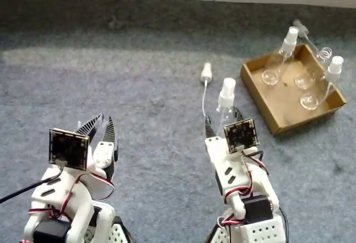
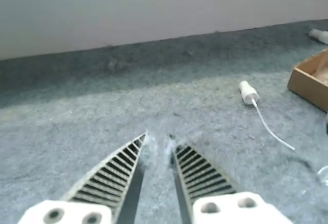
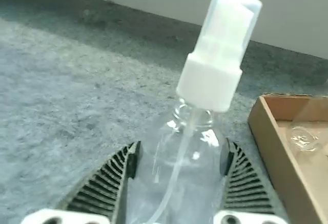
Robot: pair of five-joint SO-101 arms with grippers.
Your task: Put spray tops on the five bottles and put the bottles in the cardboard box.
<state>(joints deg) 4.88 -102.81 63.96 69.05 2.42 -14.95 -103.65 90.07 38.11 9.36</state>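
Observation:
A clear bottle (image 1: 225,108) with a white spray top (image 1: 228,87) stands upright between the fingers of my right gripper (image 1: 223,122), which is shut on its body. The right wrist view has the same bottle (image 3: 177,149) and its spray top (image 3: 218,62) close up, with a finger pressed to each side. A loose spray top (image 1: 206,73) with its thin tube lies on the carpet just beyond. My left gripper (image 1: 101,129) rests low at the near left, open by a narrow gap and holding nothing (image 2: 159,144). The cardboard box (image 1: 259,91) at the far right holds several clear bottles, two of them capped.
Grey carpet covers the table to a pale wall at the back. Another spray top (image 1: 301,27) lies behind the box. The loose spray top (image 2: 248,92) and a box corner (image 2: 309,79) also appear in the left wrist view. Open carpet lies between the arms.

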